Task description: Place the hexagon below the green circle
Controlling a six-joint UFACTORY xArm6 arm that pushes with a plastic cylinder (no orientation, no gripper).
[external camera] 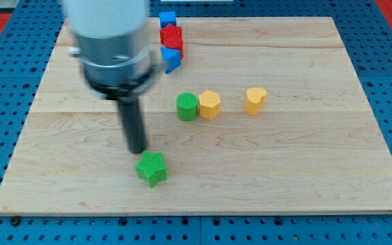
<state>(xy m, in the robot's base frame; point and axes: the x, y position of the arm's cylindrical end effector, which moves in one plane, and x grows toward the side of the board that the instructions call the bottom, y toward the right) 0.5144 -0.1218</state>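
The yellow hexagon point(210, 104) sits near the board's middle, touching the right side of the green circle point(187, 107). My tip point(137, 150) is well to the left of and below both, just above the upper left of a green star point(152, 169). The rod runs up from the tip to the arm's grey body point(111, 41) at the view's top left.
A yellow heart point(255, 100) lies to the right of the hexagon. A stack of blocks at the view's top holds a blue block point(167, 18), two red blocks point(173, 37) and another blue block point(171, 58). The wooden board point(305, 170) ends near the view's bottom.
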